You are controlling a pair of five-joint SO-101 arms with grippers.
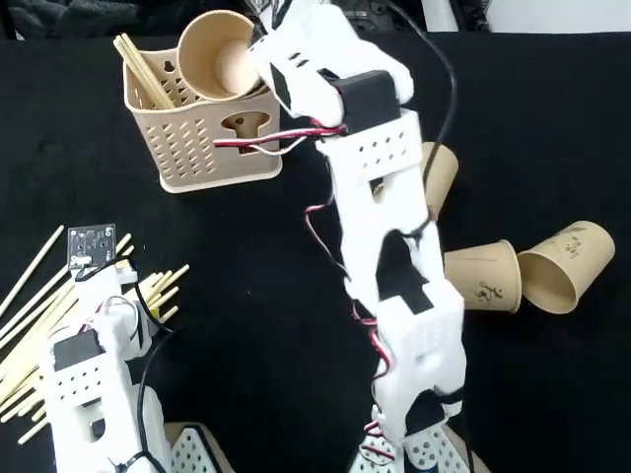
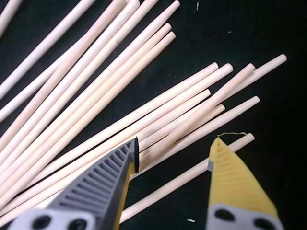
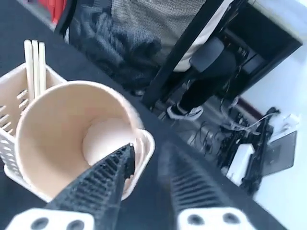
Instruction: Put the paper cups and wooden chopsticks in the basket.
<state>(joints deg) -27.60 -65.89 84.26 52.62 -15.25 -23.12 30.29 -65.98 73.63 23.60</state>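
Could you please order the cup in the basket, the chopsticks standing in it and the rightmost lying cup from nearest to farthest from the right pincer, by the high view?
From the right pincer:
1. paper cup in the basket, at the pincer's tips.
2. chopsticks, standing in the basket's left corner.
3. rightmost lying cup, far off to the right.

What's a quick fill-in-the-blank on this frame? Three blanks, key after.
1. The left end effector is ___ above loose wooden chopsticks on the black table.
2. ___ brown paper cups lie on their sides on the table.
3. The beige perforated plastic basket holds chopsticks and a brown paper ___.
Missing words: open; three; cup.
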